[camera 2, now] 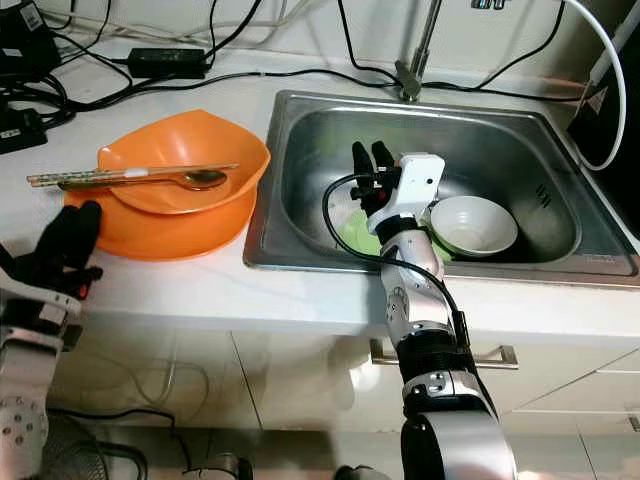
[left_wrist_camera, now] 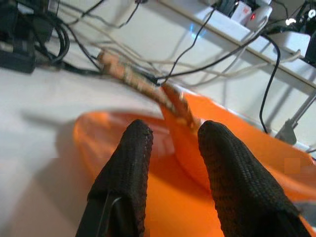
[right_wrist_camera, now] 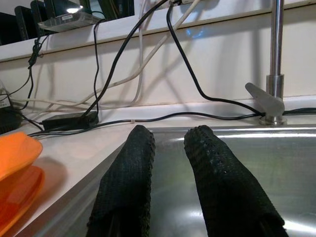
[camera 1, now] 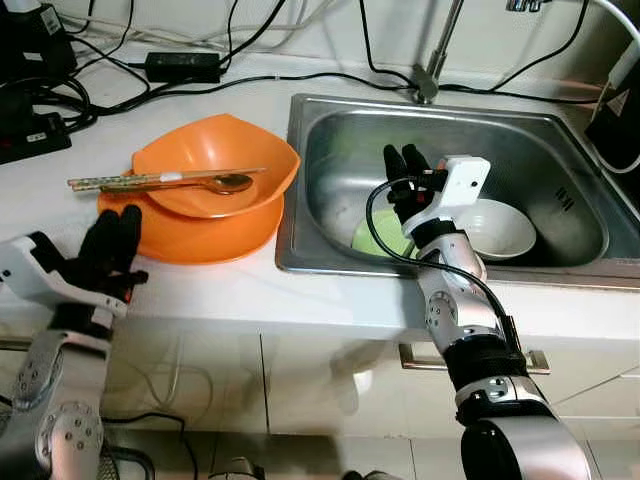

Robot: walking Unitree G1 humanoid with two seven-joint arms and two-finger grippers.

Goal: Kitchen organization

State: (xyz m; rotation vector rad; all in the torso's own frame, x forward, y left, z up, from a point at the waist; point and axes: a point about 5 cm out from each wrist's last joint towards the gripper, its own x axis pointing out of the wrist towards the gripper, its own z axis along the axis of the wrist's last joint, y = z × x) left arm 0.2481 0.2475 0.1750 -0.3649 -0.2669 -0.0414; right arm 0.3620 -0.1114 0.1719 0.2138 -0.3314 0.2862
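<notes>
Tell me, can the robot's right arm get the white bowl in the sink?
Probably yes. The right gripper hangs open over the sink, and the white bowl sits just beside it with nothing covering it.

A sink is set into the countertop, with a faucet behind it. In the sink a bowl lies right of a plate. Left of the sink, a bowl rests on a plate. A spoon and chopsticks lie across that bowl. Cables and a power adapter run along the countertop behind them. Cabinet fronts stand below the countertop.
</notes>
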